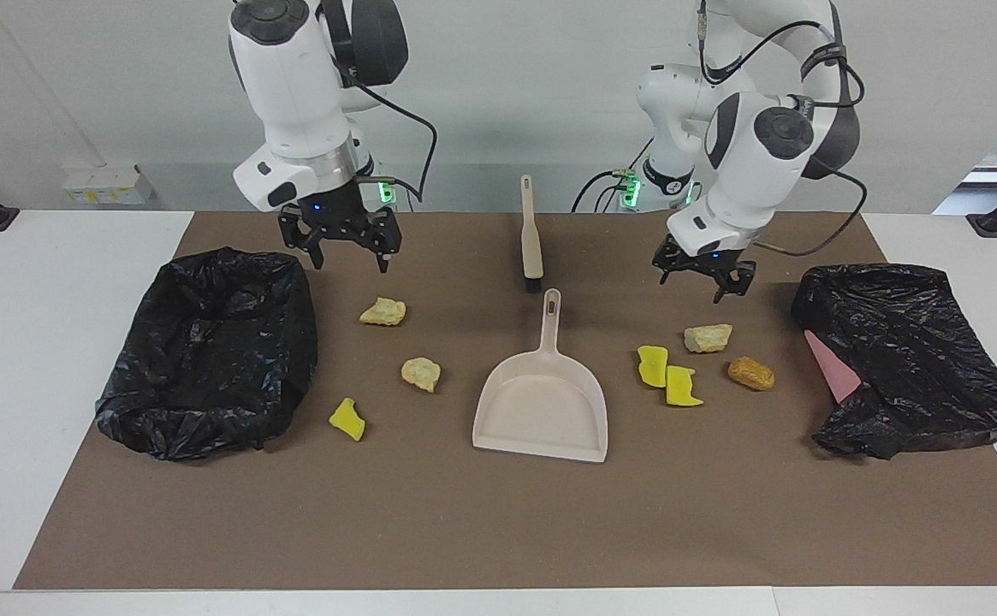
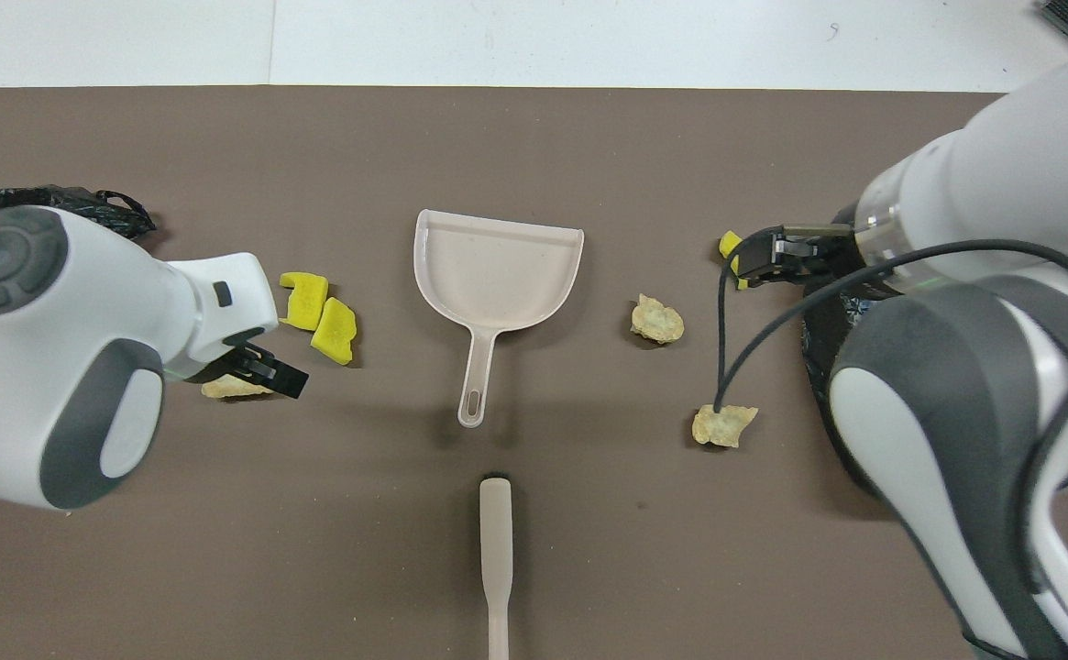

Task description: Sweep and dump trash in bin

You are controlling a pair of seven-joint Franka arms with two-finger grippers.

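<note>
Facing view shows both arms out over a brown mat [image 1: 498, 530] on the white counter [image 1: 53, 385], and no brand, label or writing can be read on anything. A beige dustpan [image 1: 543, 402] lies at the mat's middle with its handle toward the robots, and a beige brush [image 1: 531, 235] lies just nearer to the robots than that handle, not touching it. The trash is seven small chunks in two groups. Toward the right arm's end lie a tan lump [image 1: 382, 311], a second tan lump [image 1: 421, 373] farther from the robots, and a yellow bit [image 1: 347, 418] farther still. Toward the left arm's end lie two yellow bits [image 1: 669, 375] touching each other, a pale lump [image 1: 708, 337] and a brown lump [image 1: 751, 373]. An open black bin bag [image 1: 207, 351] sits at the right arm's end, well apart from the chunks. A crumpled black bag [image 1: 909, 359] with a pink edge showing sits at the left arm's end. The right gripper [image 1: 341, 248] hangs with its jaws wide and empty over the mat beside the bin bag. The left gripper [image 1: 705, 278] hangs with its jaws spread, holding nothing, well above the pale lump and clear of it. Seen from overhead, the left gripper [image 2: 268, 367] partly covers that pale lump, and the right gripper [image 2: 772, 257] covers part of the yellow bit.
</note>
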